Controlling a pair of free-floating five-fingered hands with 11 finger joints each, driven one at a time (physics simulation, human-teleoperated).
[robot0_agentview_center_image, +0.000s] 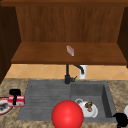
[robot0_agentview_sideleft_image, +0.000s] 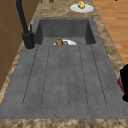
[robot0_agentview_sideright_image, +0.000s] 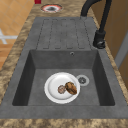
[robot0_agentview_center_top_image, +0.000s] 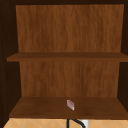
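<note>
1. Front view: the left hand (robot0_agentview_center_image: 15, 93) sat on top of a red-and-white box (robot0_agentview_center_image: 16, 101) at the left of the bench (robot0_agentview_center_image: 7, 85), fingers curled over it; no writing on the box could be read.
2. In the front view the box overlapped the rim of a red-rimmed plate (robot0_agentview_center_image: 2, 109) by the bench's left edge.
3. The right hand (robot0_agentview_center_image: 121, 119) hung at the sink's (robot0_agentview_center_image: 45, 95) front right corner; whether it was open or closed cannot be told.
4. A red ball (robot0_agentview_center_image: 67, 114) showed in front of the sink in the front view only; a white plate (robot0_agentview_sideright_image: 53, 86) of food lay in the basin.
5. The ribbed drainboard (robot0_agentview_sideleft_image: 65, 77) lay bare between faucet (robot0_agentview_sideleft_image: 25, 27) and front edge.
6. A small pink block (robot0_agentview_center_top_image: 70, 104) rested on the lower cabinet shelf (robot0_agentview_center_top_image: 37, 107), unlabelled.
</note>
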